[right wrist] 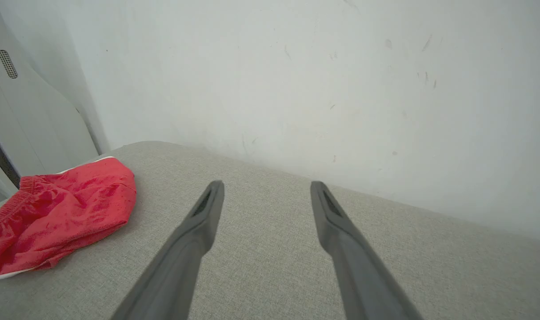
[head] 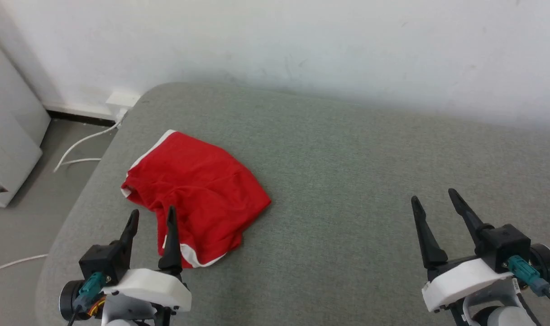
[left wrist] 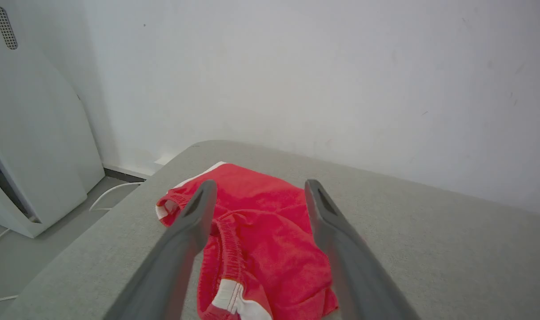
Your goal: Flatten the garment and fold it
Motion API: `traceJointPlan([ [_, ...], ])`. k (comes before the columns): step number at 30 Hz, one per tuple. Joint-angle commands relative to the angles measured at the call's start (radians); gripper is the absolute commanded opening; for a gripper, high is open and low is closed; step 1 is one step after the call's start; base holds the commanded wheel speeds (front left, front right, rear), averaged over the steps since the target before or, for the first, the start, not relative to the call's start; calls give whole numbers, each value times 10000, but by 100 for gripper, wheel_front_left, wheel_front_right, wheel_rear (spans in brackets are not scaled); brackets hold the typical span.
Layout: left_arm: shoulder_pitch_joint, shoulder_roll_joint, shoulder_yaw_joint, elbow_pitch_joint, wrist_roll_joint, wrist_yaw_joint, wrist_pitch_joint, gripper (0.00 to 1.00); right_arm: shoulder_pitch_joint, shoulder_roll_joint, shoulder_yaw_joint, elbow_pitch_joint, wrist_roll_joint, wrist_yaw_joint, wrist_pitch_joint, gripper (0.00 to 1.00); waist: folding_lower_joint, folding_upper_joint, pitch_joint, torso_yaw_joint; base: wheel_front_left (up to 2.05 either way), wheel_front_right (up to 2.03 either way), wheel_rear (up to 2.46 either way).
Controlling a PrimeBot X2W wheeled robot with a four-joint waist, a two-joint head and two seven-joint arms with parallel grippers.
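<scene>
The wall (head: 302, 40) is backing a grey cushion (head: 347, 181), which is offering a broad, soft bed for spreading cloth. A white unit (head: 7, 136) is standing on the floor off the cushion's left end.

The garment (head: 198, 194) is lying rumpled on the left part of the cushion, close to its left edge. White trim is showing along the far-left side and at the near hem. The waistband is bunching into folds, so flattening looks like the step in hand and folding is not yet begun.

The left gripper (head: 153, 210) is hanging at the garment's near edge, probably lining up a pinch there. Its fingers are spread apart and gripping nothing, and they are not touching the cloth. The right gripper (head: 432, 194) is hovering over bare cushion, well apart from the garment. It is likewise parted and empty, likely because nothing is within its reach.

White cables (head: 82, 142) are trailing over the floor from a socket (head: 122, 99).

Counting:
- one cushion
- one unit
- one garment
- two grippers with two fingers each
- at least two cable runs
- one socket
</scene>
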Motion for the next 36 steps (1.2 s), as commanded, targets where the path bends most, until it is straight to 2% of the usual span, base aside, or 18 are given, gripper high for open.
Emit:
traceJointPlan([
  [1, -194, -11, 48, 53, -150, 53, -101, 100, -71, 17, 38, -73, -15, -3, -98, 100, 0, -2, 78, 242, 0, 0, 0],
  [19, -299, -15, 105, 238, -906, 105, -477, 100, -166, 24, 224, -211, -66, -4, -285, 100, 0, -2, 165, 1214, 0, 0, 0],
  [28, -638, -16, 77, 351, -1044, 89, -645, 100, -292, 26, 331, -313, -90, -5, -286, 100, 0, -2, 444, 1274, 0, 0, 0],
  [36, -1997, -18, 114, 591, -1089, -311, -812, 100, -542, 29, 445, -437, -168, -5, -221, 100, 0, -2, 916, 1104, 0, 0, 0],
])
